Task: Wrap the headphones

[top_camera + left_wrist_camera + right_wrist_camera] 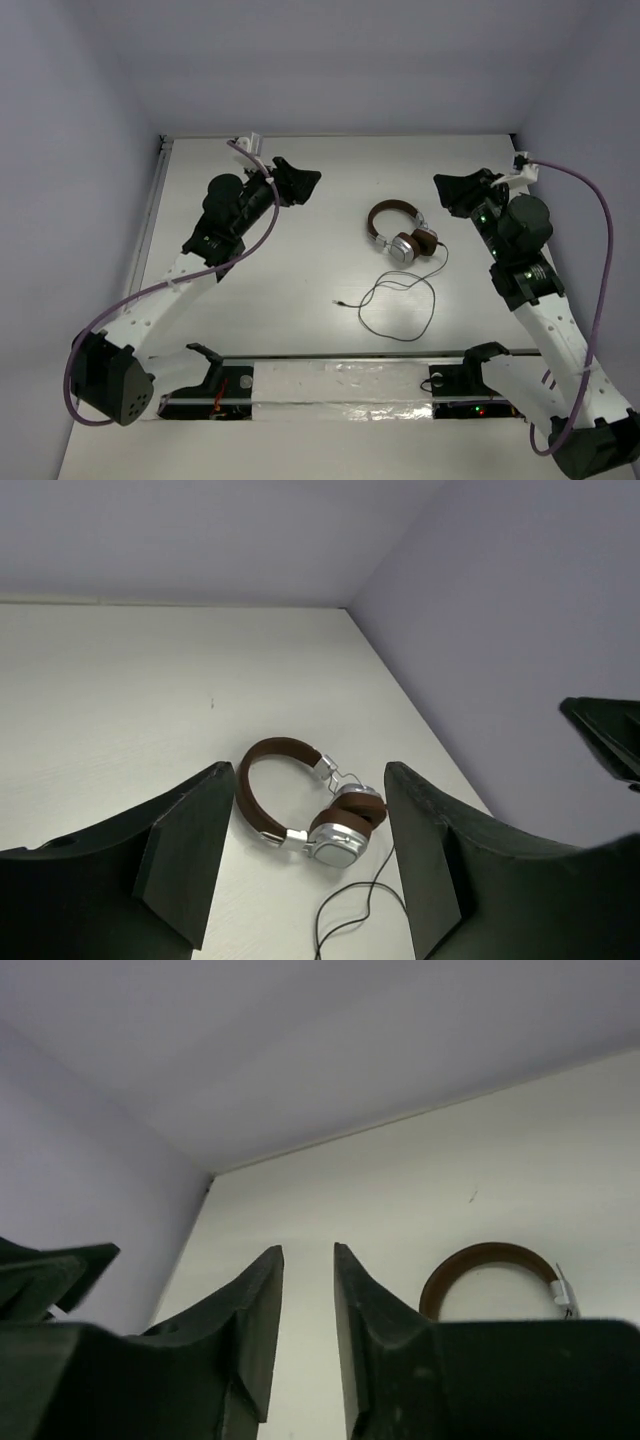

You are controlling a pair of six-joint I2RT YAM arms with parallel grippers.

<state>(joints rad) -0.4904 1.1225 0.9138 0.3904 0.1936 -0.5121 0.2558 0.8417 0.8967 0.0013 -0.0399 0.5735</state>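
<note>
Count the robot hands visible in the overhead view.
2. The left hand is left of the headphones; the right hand is right of them. The left is open, the right nearly closed, and both are apart from the headphones. None appears hidden.

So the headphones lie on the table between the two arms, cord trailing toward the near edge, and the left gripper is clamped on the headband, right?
Not the last part. The left gripper is open and apart from the headphones, holding nothing; the top external view shows this. The headphones do lie between the arms, cord trailing toward the near edge.
</note>
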